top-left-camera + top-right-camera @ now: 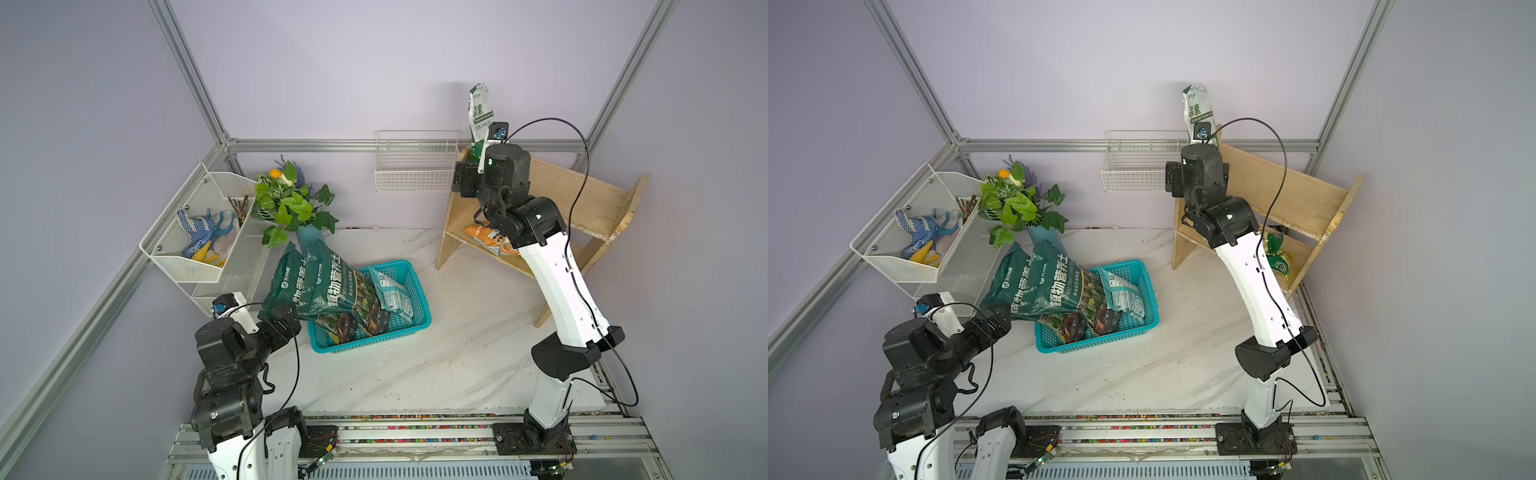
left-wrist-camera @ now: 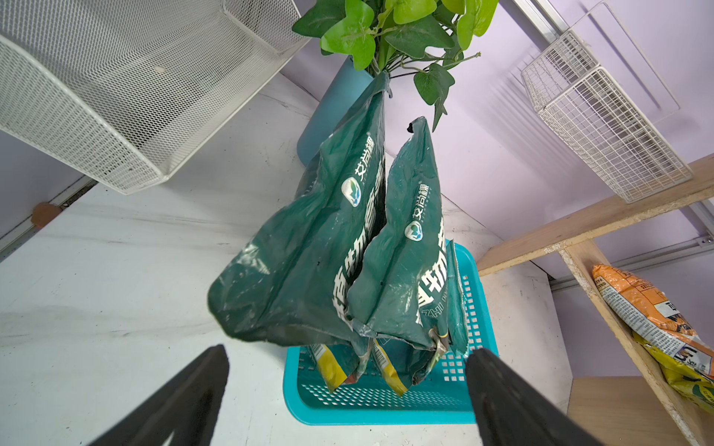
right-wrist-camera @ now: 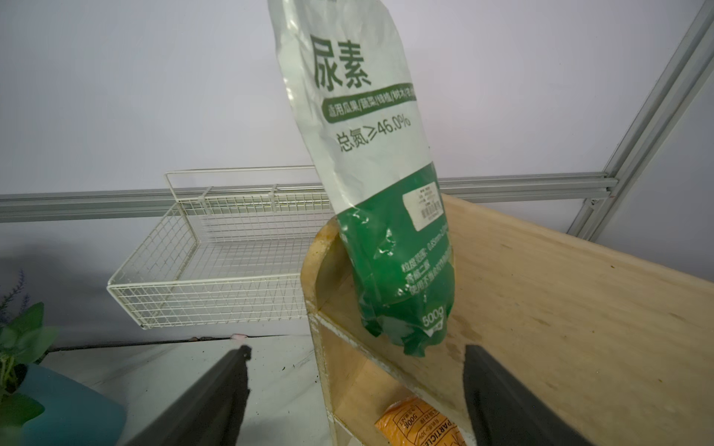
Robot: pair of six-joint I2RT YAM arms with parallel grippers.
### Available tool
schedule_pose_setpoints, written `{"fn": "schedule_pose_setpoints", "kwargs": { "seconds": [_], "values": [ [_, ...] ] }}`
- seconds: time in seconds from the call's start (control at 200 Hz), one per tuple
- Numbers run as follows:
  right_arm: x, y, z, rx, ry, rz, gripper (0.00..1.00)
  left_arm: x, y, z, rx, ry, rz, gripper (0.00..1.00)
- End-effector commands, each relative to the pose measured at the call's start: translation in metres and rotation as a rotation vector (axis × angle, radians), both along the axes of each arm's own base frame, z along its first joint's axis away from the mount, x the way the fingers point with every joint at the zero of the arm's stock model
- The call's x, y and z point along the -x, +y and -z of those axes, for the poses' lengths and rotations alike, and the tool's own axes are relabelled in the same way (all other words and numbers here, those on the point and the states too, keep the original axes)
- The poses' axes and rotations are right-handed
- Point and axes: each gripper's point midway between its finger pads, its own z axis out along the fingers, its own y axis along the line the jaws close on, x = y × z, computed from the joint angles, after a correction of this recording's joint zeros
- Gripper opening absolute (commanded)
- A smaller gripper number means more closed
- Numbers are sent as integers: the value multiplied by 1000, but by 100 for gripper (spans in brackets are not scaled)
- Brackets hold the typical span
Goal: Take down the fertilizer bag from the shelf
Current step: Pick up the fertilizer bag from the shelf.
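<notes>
Nearest the front edge of the white marble-patterned counter (image 1: pixel 457 345), toward its left side, our left gripper (image 2: pixel 347 351) hangs with its jaws spread wide and nothing between them. It faces the two dark green plastic soil bags (image 2: pixel 309 251) standing in the teal perforated plastic basket (image 2: pixel 386 411), well apart from the work.

Further back, our right gripper (image 3: pixel 355 349) is raised to the top tier of the light unpainted wooden two-tier shelf (image 1: pixel 582 195), which stands in the far right corner of the counter. Its jaws are wide open too; they hold nothing, and we see no contact with anything. An orange printed bag (image 3: pixel 417 421) lies on the lower tier beneath it.

Straight ahead, just beyond the fingertips, stands the white-and-green plastic fertilizer bag (image 3: pixel 371 173), on the top tier at the end of the shelf beside the white wire wall basket (image 3: pixel 232 262). Its long axis runs upright, tilted a little, with one side against the shelf's rounded side panel and its white top rising clear above the shelf. In the right wrist view its green lower part falls within the gap between the jaws, so we judge the right arm to be plainly the nearer one. What remains is a short advance, then a close across the bag's width.
</notes>
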Motion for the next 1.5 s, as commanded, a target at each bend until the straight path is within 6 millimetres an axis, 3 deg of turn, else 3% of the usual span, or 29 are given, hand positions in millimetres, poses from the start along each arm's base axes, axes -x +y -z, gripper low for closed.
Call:
{"fn": "schedule_pose_setpoints", "kwargs": {
  "seconds": [0.0,0.74,0.81,0.89,0.975,1.07,1.175,1.37,1.495],
  "values": [
    [3,-2,-20,-20,-56,-12,91,2,-3,0,2,-6,10,99],
    [-60,-6,-25,-57,-193,-47,97,2,-5,-1,8,-10,18,100],
    [-68,-9,-24,-72,-202,-44,91,1,-5,0,10,-8,20,100],
    [-74,-16,-24,-86,-214,-38,77,0,-5,0,10,-6,21,100],
    [-79,-25,-23,-121,-216,-48,46,-1,-5,0,13,-5,24,100],
    [-82,-33,-24,-165,-214,-68,20,-1,-6,1,15,-4,28,100],
    [-79,-40,-26,-182,-215,-79,1,-1,-6,1,15,-5,30,100],
    [-66,-43,-34,-181,-222,-88,0,-1,-5,1,15,-5,28,100],
    [-46,-48,-48,-189,-250,-88,0,-1,-5,0,13,-7,25,100]
  ]
}}
